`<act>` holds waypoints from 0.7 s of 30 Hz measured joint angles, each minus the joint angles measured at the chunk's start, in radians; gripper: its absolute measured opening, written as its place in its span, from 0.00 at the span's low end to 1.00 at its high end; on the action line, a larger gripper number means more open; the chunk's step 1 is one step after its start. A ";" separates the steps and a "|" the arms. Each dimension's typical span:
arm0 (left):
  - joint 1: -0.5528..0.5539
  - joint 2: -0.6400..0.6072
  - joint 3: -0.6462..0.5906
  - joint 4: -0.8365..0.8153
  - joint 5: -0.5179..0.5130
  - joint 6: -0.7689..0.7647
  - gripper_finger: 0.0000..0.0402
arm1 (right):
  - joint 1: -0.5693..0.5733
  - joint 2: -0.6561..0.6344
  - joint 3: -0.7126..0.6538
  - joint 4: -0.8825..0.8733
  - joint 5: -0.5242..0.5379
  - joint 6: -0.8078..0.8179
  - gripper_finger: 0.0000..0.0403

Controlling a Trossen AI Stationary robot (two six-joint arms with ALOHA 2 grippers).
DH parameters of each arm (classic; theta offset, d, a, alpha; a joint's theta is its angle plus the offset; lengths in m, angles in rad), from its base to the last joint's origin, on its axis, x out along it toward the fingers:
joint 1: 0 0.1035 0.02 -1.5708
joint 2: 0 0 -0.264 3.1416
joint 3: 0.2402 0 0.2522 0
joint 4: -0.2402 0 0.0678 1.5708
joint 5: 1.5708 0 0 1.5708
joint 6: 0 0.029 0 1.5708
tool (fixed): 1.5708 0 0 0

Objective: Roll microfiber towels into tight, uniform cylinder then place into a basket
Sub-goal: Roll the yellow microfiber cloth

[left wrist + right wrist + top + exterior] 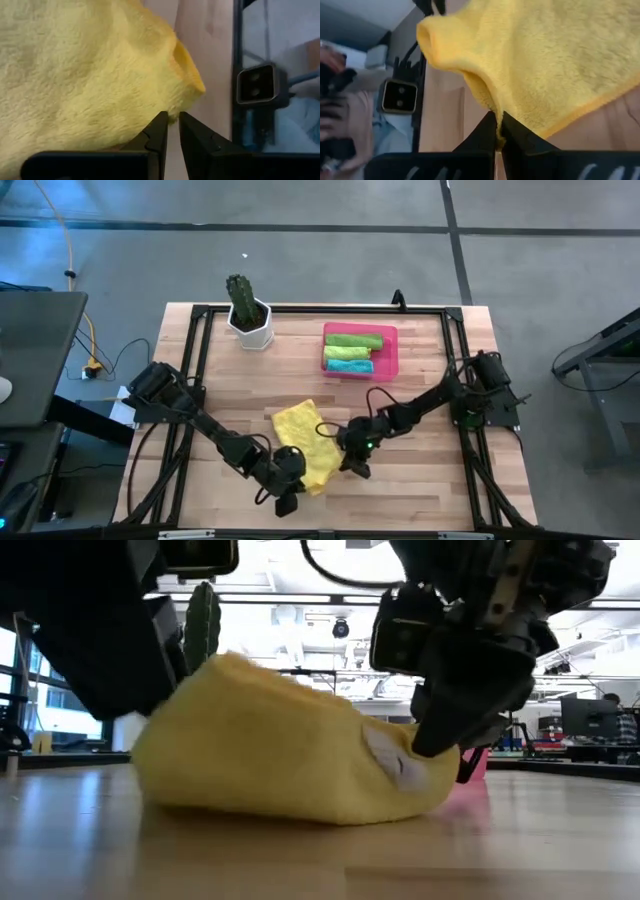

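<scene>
From above, the pink basket [360, 351] at the far side of the table [430, 480] already holds three rolled towels: a green roll [352, 340], a second green one [346, 352] and a teal roll [349, 365]. The yellow towel [303, 440] lies loosely folded near the front edge, not yet a cylinder, with the left gripper [287, 485] at its near corner and the right gripper [352, 463] at its right edge. A cactus pot [250, 323] stands left of the basket. At table height, the yellow towel [280, 755] is a soft hump and the right gripper [432, 747] presses into its end. The left wrist view shows the left gripper [171, 131] with its jaws nearly together at the towel's edge [90, 75]; whether they pinch cloth I cannot tell. The right wrist view shows the right gripper [497, 131] clenched on the towel's hem [545, 60]. So three of four appear done; rolling and basketing the yellow one remain.
</scene>
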 joint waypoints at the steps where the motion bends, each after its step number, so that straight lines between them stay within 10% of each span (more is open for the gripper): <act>1: 0.001 -0.012 0.002 -0.008 0.000 -0.016 0.10 | -0.005 0.000 0.000 -0.001 -0.005 0.025 0.00; 12: -0.018 -0.089 0.023 -0.041 0.015 -0.034 0.10 | -0.054 -0.002 0.003 -0.045 0.043 0.070 0.00; 21: 0.011 -0.064 0.025 -0.018 -0.218 0.054 0.10 | -0.063 -0.002 0.003 -0.046 0.132 -0.050 0.00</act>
